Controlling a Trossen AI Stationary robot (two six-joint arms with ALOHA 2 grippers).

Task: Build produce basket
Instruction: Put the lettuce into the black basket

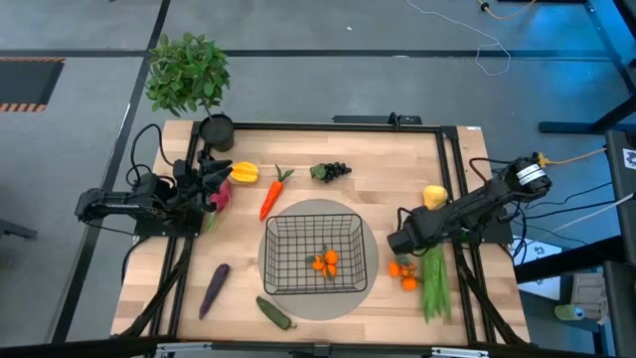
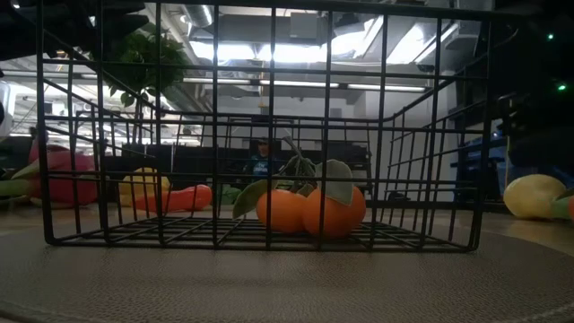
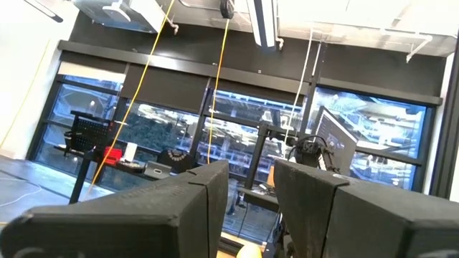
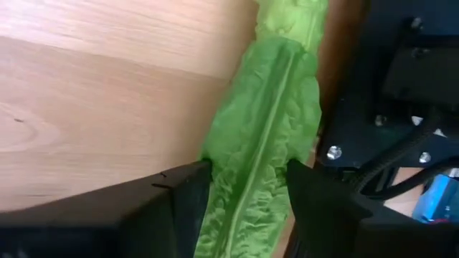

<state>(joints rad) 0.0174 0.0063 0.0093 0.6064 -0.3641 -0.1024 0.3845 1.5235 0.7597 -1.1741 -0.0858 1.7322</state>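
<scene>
The black wire basket stands on a round grey mat at mid-table. A pair of tangerines lies on its floor and also shows in the low view. My right gripper is open and empty, raised right of the basket. Through its gap in the right wrist view I see the long green lettuce leaf lying flat on the table. A second tangerine pair lies beside it. My left gripper is open and empty, tipped upward by the yellow pepper and pink dragon fruit.
The carrot and grapes lie beyond the basket, and the lemon at the right. The eggplant and cucumber lie near the front. A potted plant stands at the far left corner. Black frame rails run along the sides.
</scene>
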